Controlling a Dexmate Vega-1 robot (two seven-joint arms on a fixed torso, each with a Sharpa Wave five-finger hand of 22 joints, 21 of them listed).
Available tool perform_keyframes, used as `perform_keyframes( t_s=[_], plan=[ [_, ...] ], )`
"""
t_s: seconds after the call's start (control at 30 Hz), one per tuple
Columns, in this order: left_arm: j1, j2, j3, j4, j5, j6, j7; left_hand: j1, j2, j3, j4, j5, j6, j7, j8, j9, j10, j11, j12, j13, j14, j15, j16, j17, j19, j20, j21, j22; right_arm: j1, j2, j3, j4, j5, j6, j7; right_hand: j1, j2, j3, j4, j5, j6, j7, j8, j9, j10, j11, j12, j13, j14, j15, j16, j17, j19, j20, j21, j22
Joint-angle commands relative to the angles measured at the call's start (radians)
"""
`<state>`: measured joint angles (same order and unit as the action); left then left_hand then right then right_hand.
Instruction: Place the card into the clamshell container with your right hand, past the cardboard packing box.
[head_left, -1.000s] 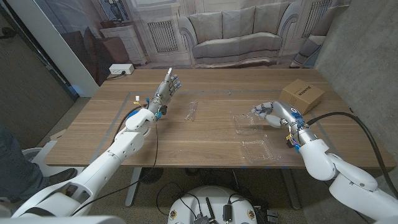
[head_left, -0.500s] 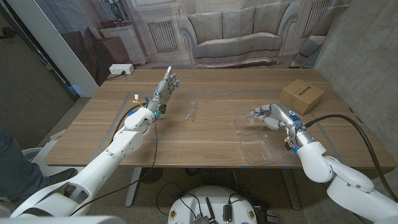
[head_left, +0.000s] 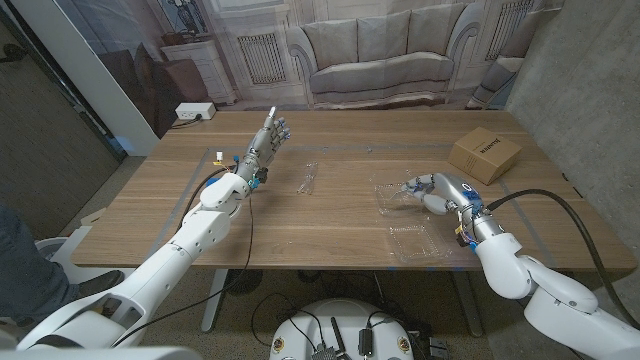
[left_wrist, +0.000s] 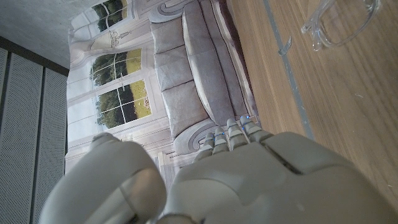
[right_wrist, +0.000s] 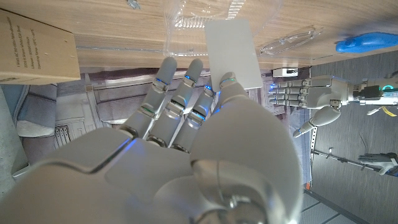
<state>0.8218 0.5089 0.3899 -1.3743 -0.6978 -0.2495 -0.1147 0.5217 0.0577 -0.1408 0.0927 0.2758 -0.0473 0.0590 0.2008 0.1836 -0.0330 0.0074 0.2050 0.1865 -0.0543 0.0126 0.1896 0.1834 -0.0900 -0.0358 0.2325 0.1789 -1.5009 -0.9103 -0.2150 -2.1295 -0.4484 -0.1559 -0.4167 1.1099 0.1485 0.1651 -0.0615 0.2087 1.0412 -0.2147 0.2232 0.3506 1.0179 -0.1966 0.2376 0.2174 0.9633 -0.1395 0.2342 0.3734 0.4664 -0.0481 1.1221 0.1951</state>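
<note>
Over the last 1 second the right hand, pinching the card in its fingers, has stayed over the clamshell container, so release looks close.

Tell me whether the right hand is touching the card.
Touching. In the right wrist view the right hand holds the white card, whose lower edge sits against the fingertips.
</note>
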Motion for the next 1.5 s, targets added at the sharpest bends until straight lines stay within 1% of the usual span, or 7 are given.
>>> perform_keyframes(
  t_s=[0.03,0.37,0.9,1.13,1.5],
  plan=[
    [-0.010,-0.004,0.006,0.003,0.002,0.005,-0.002,0.003,0.006,-0.009,-0.003,-0.001,0.001,0.004,-0.004,0.004,-0.001,0.004,-0.002,0.003,-0.004,0.008,0.001,0.003,0.003,-0.016,-0.005,0.003,0.015,-0.011,-0.028,0.014,-0.005,-0.017,-0.011,-0.005,0.001,0.000,0.007,-0.002,0.009,0.002,0.004,0.003,0.008,0.002,0.006,0.002,-0.005,-0.087,-0.001,0.003,-0.007,-0.168,-0.002,0.003],
    [-0.012,-0.012,0.009,0.009,0.000,0.006,-0.003,0.003,0.007,-0.010,-0.003,-0.002,0.003,0.004,-0.003,0.004,0.001,0.006,-0.002,0.003,-0.005,0.007,0.001,0.003,0.003,-0.015,-0.006,0.003,0.025,-0.017,-0.039,0.028,0.012,-0.019,-0.019,-0.004,0.002,0.000,0.007,-0.002,0.008,0.002,0.003,0.004,0.007,0.002,0.006,0.003,-0.005,-0.088,0.000,0.004,-0.009,-0.168,0.001,0.004],
    [-0.012,-0.013,0.013,0.008,0.001,0.016,0.005,0.004,0.008,-0.012,-0.003,-0.002,0.002,0.005,-0.003,0.004,0.000,0.006,-0.002,0.003,-0.005,0.007,0.001,0.003,0.006,-0.014,-0.007,0.004,0.063,-0.022,-0.071,0.064,0.032,-0.007,-0.028,0.000,0.004,0.001,0.005,-0.004,0.013,0.003,0.002,0.002,0.010,0.003,0.007,0.003,-0.004,-0.088,0.003,0.006,-0.008,-0.169,0.006,0.005],
    [-0.022,-0.018,0.018,0.014,0.008,0.017,0.007,0.004,0.009,-0.013,-0.003,-0.002,0.002,0.004,-0.004,0.004,0.001,0.006,-0.002,0.003,-0.005,0.006,0.001,0.003,0.006,-0.013,-0.008,0.004,0.062,-0.028,-0.068,0.075,0.051,-0.004,-0.035,0.010,0.005,0.006,-0.002,-0.009,0.020,0.004,0.001,-0.005,0.018,0.005,0.007,-0.002,0.002,-0.088,0.006,0.008,0.000,-0.170,0.013,0.005],
    [-0.049,-0.031,0.028,0.032,0.017,0.022,0.003,0.004,0.009,-0.015,-0.003,-0.002,0.002,0.003,-0.004,0.004,0.000,0.005,-0.002,0.003,-0.005,0.006,0.001,0.003,0.005,-0.012,-0.010,0.004,0.053,-0.035,-0.062,0.086,0.077,0.006,-0.048,0.015,0.002,0.013,-0.010,-0.018,0.038,0.007,0.007,-0.011,0.037,0.007,0.011,-0.005,0.012,-0.088,0.010,0.009,0.013,-0.169,0.018,0.003]
  ],
)
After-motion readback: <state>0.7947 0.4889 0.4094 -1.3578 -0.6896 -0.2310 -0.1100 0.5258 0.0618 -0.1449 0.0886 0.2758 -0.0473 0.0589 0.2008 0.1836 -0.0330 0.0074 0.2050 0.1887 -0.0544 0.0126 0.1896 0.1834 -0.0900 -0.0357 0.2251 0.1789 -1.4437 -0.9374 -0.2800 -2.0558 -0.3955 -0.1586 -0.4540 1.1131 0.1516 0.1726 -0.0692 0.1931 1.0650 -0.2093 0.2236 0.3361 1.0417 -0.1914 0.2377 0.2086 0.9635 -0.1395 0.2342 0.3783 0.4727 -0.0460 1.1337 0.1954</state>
